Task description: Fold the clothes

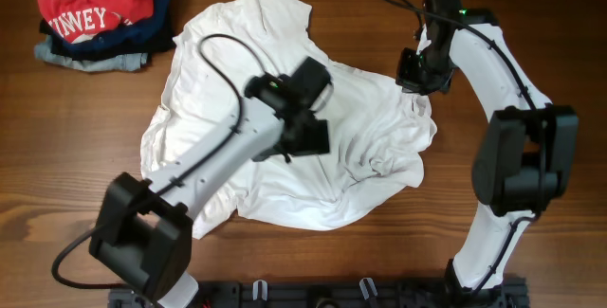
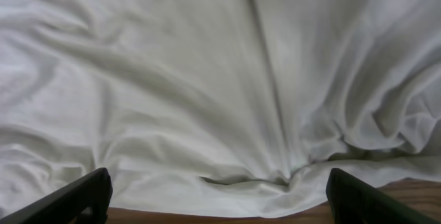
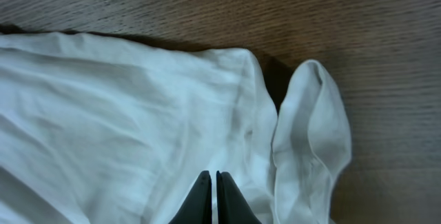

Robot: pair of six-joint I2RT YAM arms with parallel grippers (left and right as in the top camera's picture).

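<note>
Right gripper (image 3: 212,178), closed at the T-shirt (image 3: 103,114) edge, should be checked for pinched cloth before lifting; left gripper (image 2: 219,186) is spread wide, empty.

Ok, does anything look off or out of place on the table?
Only the white T-shirt: it lies crumpled and skewed, and beside the right hand its edge curls into a loose flap. Nothing looks spilled or damaged.

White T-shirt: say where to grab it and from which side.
Probably the loose flap at the white T-shirt's right edge, approached from the table side: it juts out from the bunched body, with wood around it, so it can be pinched cleanly.
</note>
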